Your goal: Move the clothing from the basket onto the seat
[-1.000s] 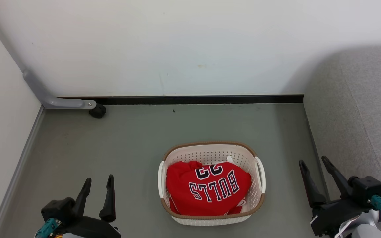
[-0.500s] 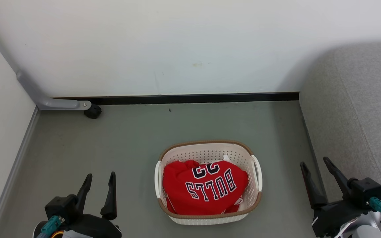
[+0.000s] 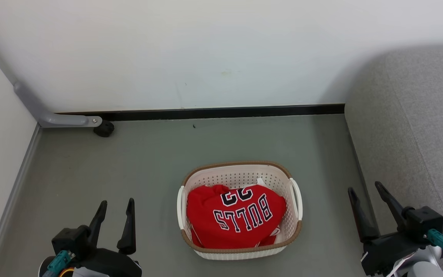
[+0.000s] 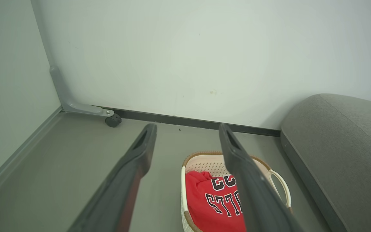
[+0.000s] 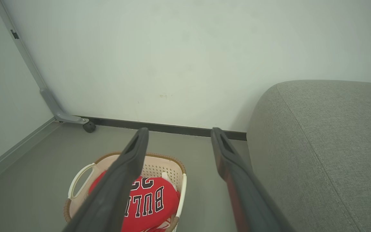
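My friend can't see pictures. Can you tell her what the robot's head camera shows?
A red BULLS jersey lies crumpled in a cream laundry basket on a grey floor. The robot's left hand and right hand hang open and empty on either side of it, and a grey sofa seat stands to the right.

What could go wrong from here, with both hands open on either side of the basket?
1. The jersey lies bunched; a pinch may lift it alone and leave the white fabric at its far edge behind.
2. The basket might tip or slide if a finger catches its perforated wall.
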Motion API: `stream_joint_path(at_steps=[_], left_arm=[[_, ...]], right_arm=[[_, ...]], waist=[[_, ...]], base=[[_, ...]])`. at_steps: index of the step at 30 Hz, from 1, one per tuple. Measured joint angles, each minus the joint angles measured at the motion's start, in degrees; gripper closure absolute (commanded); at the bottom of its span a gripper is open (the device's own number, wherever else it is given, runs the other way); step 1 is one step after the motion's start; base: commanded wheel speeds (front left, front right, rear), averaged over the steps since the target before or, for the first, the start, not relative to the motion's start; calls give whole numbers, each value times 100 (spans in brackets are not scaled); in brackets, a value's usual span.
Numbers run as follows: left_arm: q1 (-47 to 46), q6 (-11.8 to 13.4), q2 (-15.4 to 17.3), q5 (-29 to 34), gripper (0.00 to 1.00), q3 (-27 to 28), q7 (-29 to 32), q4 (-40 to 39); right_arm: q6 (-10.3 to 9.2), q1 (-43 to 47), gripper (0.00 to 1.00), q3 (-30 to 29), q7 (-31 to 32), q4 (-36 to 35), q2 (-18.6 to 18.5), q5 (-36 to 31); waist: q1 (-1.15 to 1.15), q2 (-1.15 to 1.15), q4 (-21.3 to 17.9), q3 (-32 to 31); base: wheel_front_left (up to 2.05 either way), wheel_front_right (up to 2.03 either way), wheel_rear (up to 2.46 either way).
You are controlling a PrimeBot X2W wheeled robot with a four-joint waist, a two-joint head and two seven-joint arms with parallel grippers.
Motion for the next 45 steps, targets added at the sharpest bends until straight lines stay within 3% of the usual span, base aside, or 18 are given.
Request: stream_joint_path(at_steps=[17, 45], left_arm=[[-224, -45, -73, 236, 0, -74, -1, -289], [-1975, -57, 141, 888, 0, -1483, 166, -322]], right_arm=[[14, -110, 0, -60, 0, -200, 135, -162], [59, -997, 0, -209, -1, -579, 627, -335]], waist=[[0, 0, -247, 480], [2, 1, -798, 2328]], base=[[0, 0, 0], [0, 0, 0]])
